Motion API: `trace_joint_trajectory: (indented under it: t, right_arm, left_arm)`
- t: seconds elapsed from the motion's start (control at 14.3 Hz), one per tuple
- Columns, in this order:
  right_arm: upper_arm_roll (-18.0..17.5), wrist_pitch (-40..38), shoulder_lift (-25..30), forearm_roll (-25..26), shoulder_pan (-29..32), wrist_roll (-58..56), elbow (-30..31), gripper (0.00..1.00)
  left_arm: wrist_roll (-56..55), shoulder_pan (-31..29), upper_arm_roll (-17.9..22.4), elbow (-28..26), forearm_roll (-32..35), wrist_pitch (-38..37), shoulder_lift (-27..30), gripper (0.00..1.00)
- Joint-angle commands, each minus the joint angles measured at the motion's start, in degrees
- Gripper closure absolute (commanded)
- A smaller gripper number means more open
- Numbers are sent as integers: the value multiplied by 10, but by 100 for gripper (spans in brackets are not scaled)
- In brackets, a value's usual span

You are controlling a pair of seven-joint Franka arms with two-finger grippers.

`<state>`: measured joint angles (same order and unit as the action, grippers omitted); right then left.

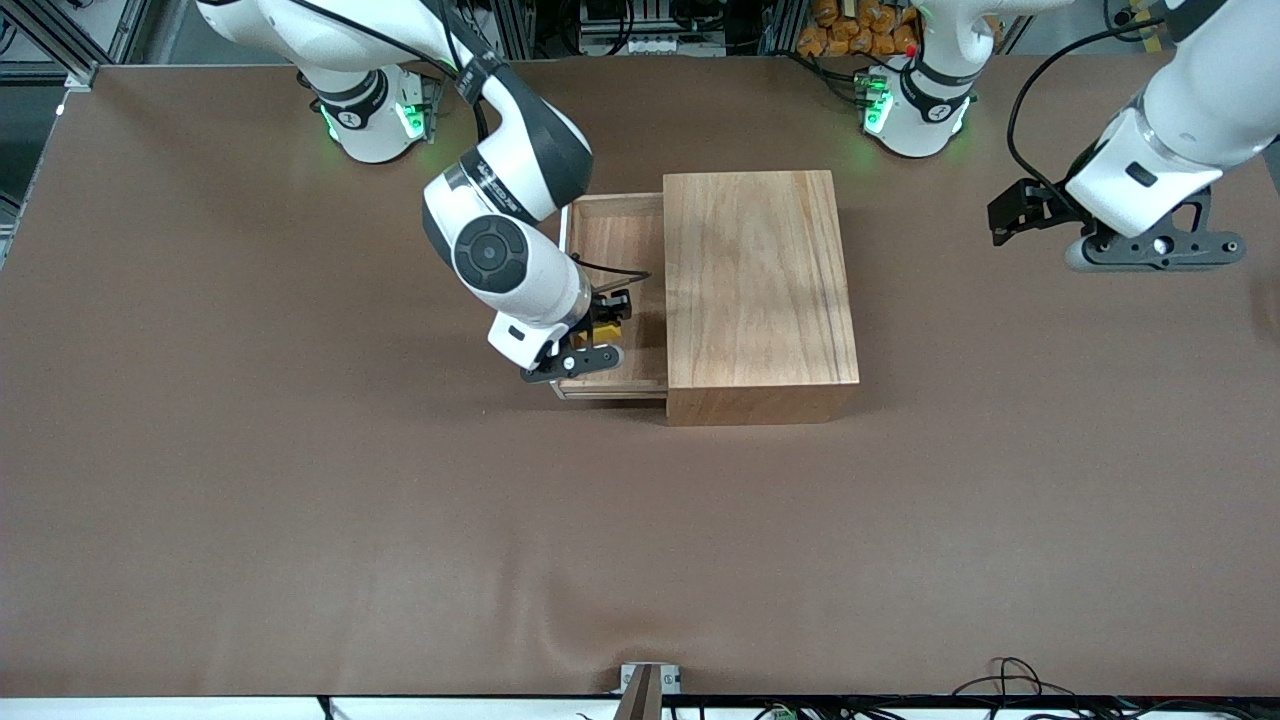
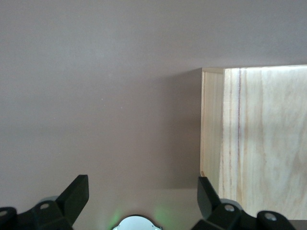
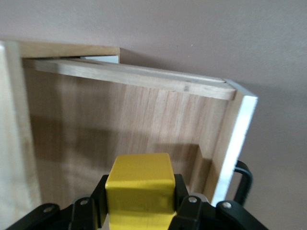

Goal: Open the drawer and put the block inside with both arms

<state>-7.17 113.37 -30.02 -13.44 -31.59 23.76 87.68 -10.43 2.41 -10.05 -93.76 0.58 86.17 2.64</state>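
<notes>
Block sits clenched in our right gripper, directly above the open drawer; left gripper waits released, off over the worktop.

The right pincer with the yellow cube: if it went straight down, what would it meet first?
Probably the wooden floor of the open drawer: the right pincer holds the block above it, nothing between.

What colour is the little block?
Bright yellow block, clearest in the right wrist view.
</notes>
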Motion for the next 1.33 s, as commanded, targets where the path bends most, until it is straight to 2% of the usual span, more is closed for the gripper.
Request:
trace_joint_trajectory:
  t: [0.0,0.07,0.14,0.28,0.56,0.84,1.05,1.26]
  right_arm:
    - [6,32,7,7,-18,3,27,82]
    - [6,41,4,7,-22,3,31,48]
    - [7,46,4,8,-22,3,32,3]
    - [7,42,6,8,-16,3,32,0]
    - [10,3,45,8,22,1,28,0]
    - [10,-54,93,7,100,-17,23,0]
    - [12,-88,117,11,164,-83,21,0]
    - [11,-119,128,44,228,-149,21,0]
  left_arm:
    - [3,-9,5,-8,8,13,21,0]
    - [6,-11,9,-3,7,13,22,0]
    - [6,-14,18,1,7,13,24,0]
    - [7,-28,27,12,-5,13,25,0]
    - [31,-91,29,25,-58,10,32,0]
    - [37,-92,29,25,-52,7,52,0]
    - [89,-92,30,23,-47,-6,58,0]
    - [90,-89,21,13,-46,-6,57,0]
